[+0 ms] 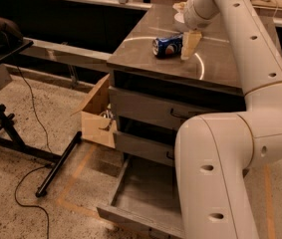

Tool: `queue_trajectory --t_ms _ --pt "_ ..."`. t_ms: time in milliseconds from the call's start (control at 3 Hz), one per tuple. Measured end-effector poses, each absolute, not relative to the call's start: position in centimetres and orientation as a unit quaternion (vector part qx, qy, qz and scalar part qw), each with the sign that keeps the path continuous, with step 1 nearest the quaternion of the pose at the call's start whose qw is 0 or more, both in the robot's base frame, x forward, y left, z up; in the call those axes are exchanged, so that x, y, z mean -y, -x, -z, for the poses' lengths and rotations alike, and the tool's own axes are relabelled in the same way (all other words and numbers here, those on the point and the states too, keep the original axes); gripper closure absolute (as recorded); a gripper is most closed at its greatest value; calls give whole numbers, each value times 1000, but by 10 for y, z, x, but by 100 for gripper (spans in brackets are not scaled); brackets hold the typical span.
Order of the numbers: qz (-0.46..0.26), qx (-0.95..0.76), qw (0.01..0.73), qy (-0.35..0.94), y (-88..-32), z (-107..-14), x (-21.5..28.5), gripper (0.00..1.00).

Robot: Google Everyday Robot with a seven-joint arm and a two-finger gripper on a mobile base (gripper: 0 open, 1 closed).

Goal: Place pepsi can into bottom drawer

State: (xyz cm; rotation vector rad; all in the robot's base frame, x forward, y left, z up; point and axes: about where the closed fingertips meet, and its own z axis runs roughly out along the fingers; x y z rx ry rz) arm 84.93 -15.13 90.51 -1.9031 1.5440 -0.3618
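Observation:
The pepsi can [166, 46] lies on its side on the grey cabinet top [215, 63], blue with the round logo facing me. My gripper [190, 45] is above the cabinet top right beside the can's right end, touching or nearly touching it. The bottom drawer [143, 195] is pulled out near the floor, its flat grey floor bare; my arm's lower link [215, 183] hides its right part. The two upper drawers [145, 106] are shut.
A white bowl [179, 15] sits behind the gripper at the back of the top, mostly hidden. An open cardboard box [96, 116] stands left of the cabinet. A black stand [11, 133] and a cable [28, 203] are on the floor at left.

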Motion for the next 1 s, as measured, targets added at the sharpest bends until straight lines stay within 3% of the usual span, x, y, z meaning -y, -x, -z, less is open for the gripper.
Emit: queue_trajectory --t_ms 1000 --pt "125 -598 316 726 -854 -886 141 0"
